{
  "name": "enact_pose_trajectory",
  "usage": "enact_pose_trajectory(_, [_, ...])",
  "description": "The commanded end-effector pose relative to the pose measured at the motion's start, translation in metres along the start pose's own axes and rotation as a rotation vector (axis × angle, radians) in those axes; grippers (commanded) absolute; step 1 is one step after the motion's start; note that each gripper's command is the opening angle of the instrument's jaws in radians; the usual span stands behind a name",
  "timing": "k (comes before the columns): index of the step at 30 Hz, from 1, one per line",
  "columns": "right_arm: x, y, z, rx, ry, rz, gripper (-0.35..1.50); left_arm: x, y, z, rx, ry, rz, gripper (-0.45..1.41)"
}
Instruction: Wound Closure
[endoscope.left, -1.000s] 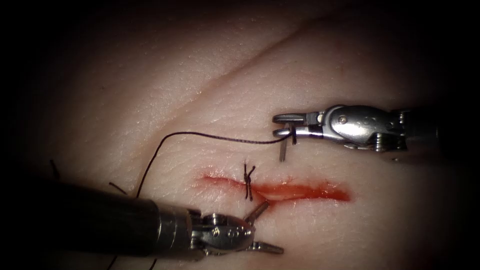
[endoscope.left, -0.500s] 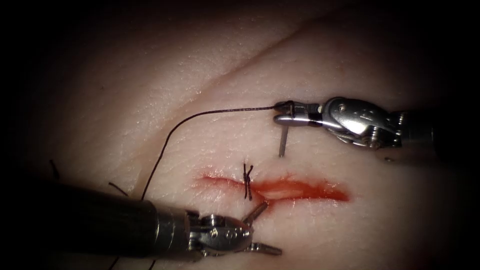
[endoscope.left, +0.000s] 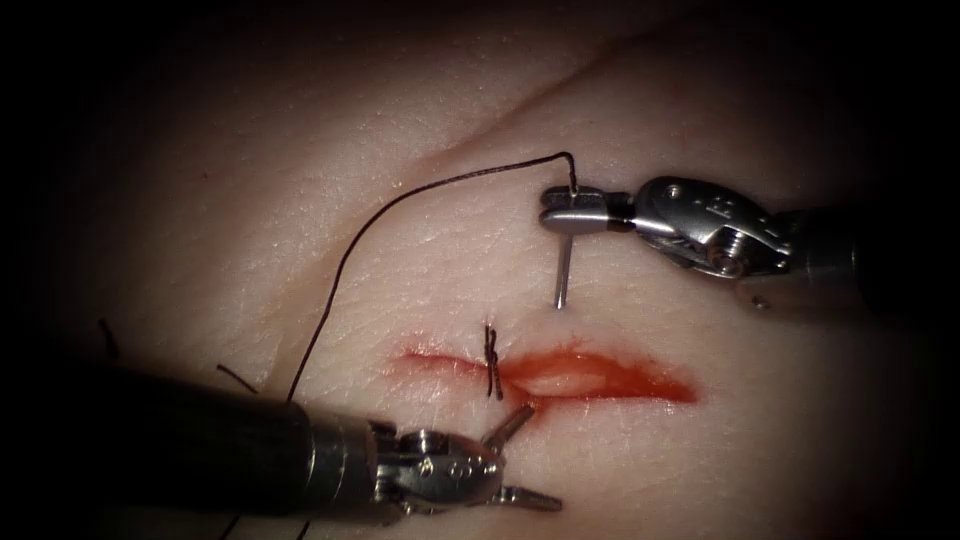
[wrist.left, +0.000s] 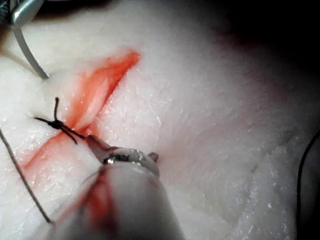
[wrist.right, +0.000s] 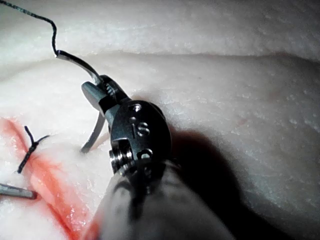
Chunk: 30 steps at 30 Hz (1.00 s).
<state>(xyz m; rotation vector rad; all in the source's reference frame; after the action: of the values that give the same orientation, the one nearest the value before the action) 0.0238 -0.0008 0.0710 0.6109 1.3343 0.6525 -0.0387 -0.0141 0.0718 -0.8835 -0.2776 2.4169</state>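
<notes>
My right tool (endoscope.left: 548, 210) comes in from the right, jaws shut on the curved needle (endoscope.left: 563, 270) near its tail. The needle hangs down and its point meets the tissue (endoscope.left: 400, 230) just above the middle of the cut (endoscope.left: 600, 382); how deep it sits I cannot tell. Dark thread (endoscope.left: 340, 270) arcs from the needle's tail leftward and down behind my left tool's shaft. My left tool (endoscope.left: 538, 458) lies below the cut with its jaws open, holding nothing. A tied stitch (endoscope.left: 492, 360) crosses the cut's left part. The right wrist view shows the needle (wrist.right: 95, 132) clamped by the jaws.
Red fluid fills the cut to the right of the stitch. Short cut ends of thread (endoscope.left: 235, 376) lie on the tissue at the left. A shallow crease (endoscope.left: 520, 110) runs diagonally across the far tissue. The left wrist view shows the stitch (wrist.left: 57, 122) just ahead of the open jaws.
My right tool has risen and turned, standing the needle more upright while its point stays at the same spot above the cut. The thread's arc lifted with it. The left tool stayed put.
</notes>
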Motion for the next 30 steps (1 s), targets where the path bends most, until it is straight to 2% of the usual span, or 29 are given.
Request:
enact_pose_trajectory(1, [-0.0004, 0.0, 0.0008, 0.005, -0.001, 0.03, -0.35, -0.0003, 0.0004, 0.0007, -0.001, -0.001, 0.0, 0.91])
enact_pose_trajectory(7, [-0.001, -0.0006, 0.0009, 0.031, -0.011, 0.204, -0.35, -0.0002, 0.0006, 0.0006, 0.0, -0.002, -0.001, 0.91])
enact_pose_trajectory(16, [-0.0019, -0.001, 0.0013, 0.064, 0.001, 0.36, -0.35, -0.0002, 0.0007, 0.0006, 0.001, -0.002, -0.002, 0.91])
enact_pose_trajectory(30, [-0.0043, -0.0029, 0.0021, 0.146, -0.016, 0.501, -0.35, -0.0003, 0.0007, 0.0005, 0.0, -0.002, -0.001, 0.91])
